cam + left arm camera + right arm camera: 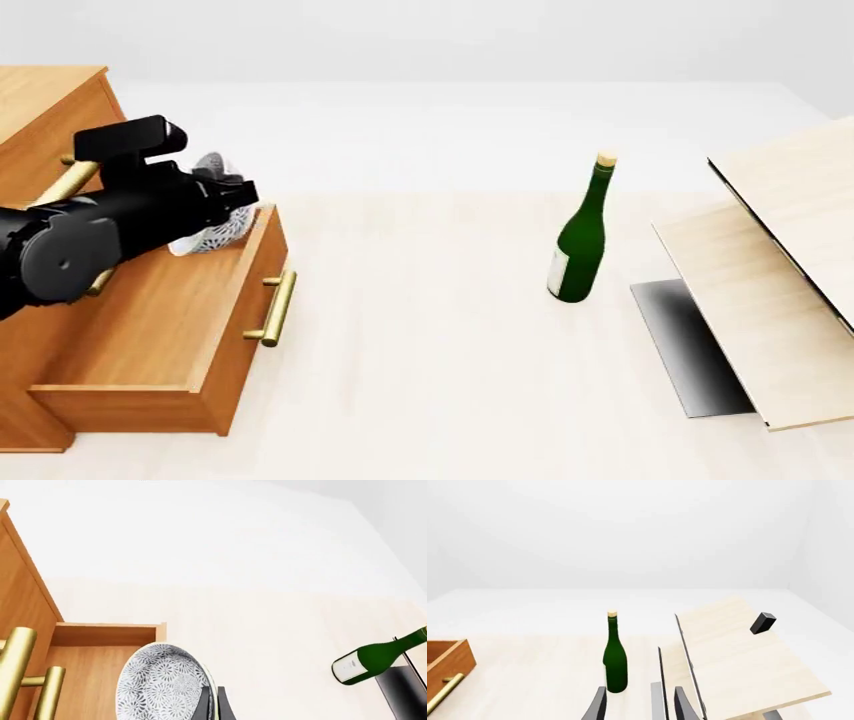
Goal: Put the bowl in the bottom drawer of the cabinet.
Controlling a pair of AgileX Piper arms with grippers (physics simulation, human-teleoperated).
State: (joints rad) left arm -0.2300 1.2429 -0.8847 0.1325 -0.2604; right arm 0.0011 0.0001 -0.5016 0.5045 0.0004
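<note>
L gripper (230, 205) is pinched on the rim of the bowl (163, 682), holding it tilted on edge over the far end of the open bottom drawer (174, 330) of the cabinet (47, 110). R gripper (634, 705) fingers apart, nothing between them. Green bottle (582, 235) stands mid-table, upright.

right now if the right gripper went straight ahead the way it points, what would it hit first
Most likely the green wine bottle. In the right wrist view it stands upright just beyond the right gripper, roughly between its open fingers. The pale wooden box lies off to one side. Depth is unclear, so it might narrowly pass the bottle.
</note>
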